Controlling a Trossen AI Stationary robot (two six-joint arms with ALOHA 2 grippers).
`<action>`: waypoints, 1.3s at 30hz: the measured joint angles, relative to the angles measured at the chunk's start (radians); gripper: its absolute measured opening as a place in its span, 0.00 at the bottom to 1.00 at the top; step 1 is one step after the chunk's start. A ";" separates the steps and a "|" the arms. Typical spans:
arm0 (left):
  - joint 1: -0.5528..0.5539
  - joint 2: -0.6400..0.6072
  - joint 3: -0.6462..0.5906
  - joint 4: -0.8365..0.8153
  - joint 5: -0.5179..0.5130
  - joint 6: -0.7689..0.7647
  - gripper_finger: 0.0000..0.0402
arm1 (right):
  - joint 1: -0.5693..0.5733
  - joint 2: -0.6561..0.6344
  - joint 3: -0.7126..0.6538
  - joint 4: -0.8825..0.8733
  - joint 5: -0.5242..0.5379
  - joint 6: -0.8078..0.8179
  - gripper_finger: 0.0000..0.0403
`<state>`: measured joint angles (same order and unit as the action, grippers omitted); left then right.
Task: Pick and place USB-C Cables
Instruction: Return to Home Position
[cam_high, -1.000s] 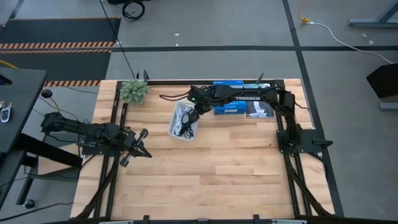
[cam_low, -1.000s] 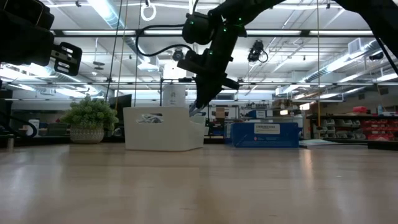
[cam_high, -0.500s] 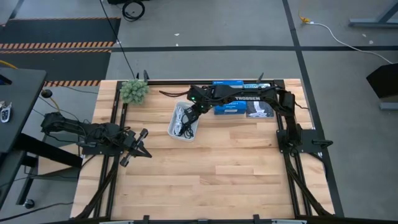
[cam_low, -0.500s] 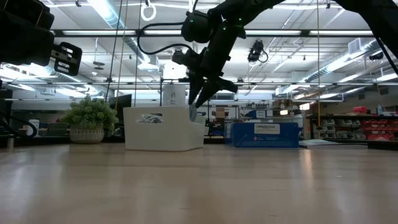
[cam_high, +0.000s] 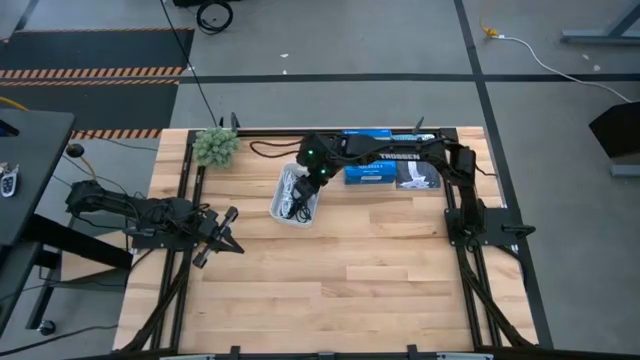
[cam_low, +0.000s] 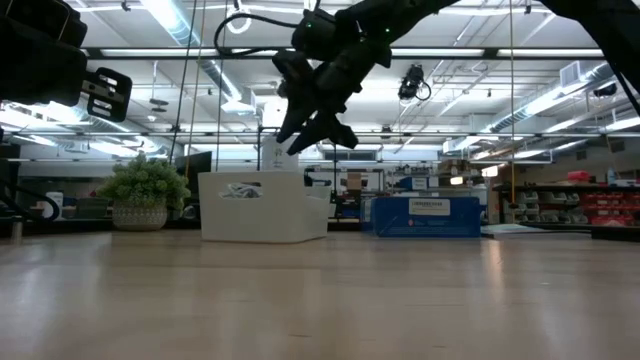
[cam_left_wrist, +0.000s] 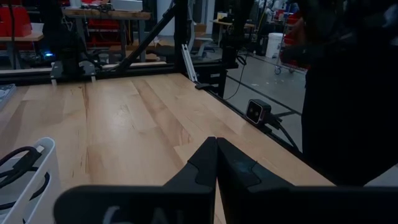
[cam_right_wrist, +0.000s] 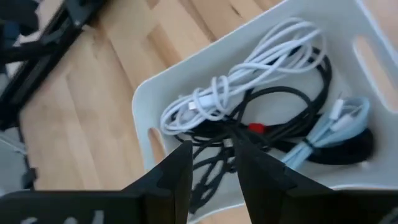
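Four USB-C cables (cam_right_wrist: 255, 127) lie heaped in white bin (cam_right_wrist: 146, 99), none left out on table (cam_high: 350, 290). Right gripper (cam_right_wrist: 211, 149) has just lifted clear above bin, fingers slightly apart, empty. Left gripper (cam_left_wrist: 216, 149) parked at table's left edge, fingers pressed together. We judge placing done; only retreat remains.

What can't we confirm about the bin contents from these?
Low view: wall of the white bin hides contents.
High view: cables too small to separate; right gripper, open, overhangs them.
Right wrist view: black cables tangled, count unclear; bin cut off.
Left wrist view: left gripper, shut, at left table edge; bin mostly cropped.
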<state>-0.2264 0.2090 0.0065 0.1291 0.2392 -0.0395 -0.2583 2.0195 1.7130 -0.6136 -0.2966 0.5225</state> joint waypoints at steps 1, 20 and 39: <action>0.000 0.000 0.000 0.000 0.000 0.000 0.03 | 0.000 -0.001 0.000 -0.006 0.012 -0.009 0.32; 0.000 0.000 0.000 0.000 0.000 0.000 0.03 | -0.042 -0.032 0.120 -0.191 -0.022 -0.199 0.31; 0.000 0.000 0.000 0.000 0.000 0.000 0.03 | -0.070 -0.090 0.610 -0.397 0.176 -0.438 0.31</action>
<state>-0.2264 0.2089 0.0064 0.1290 0.2392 -0.0396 -0.3281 1.9291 2.3226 -1.0107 -0.1210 0.0845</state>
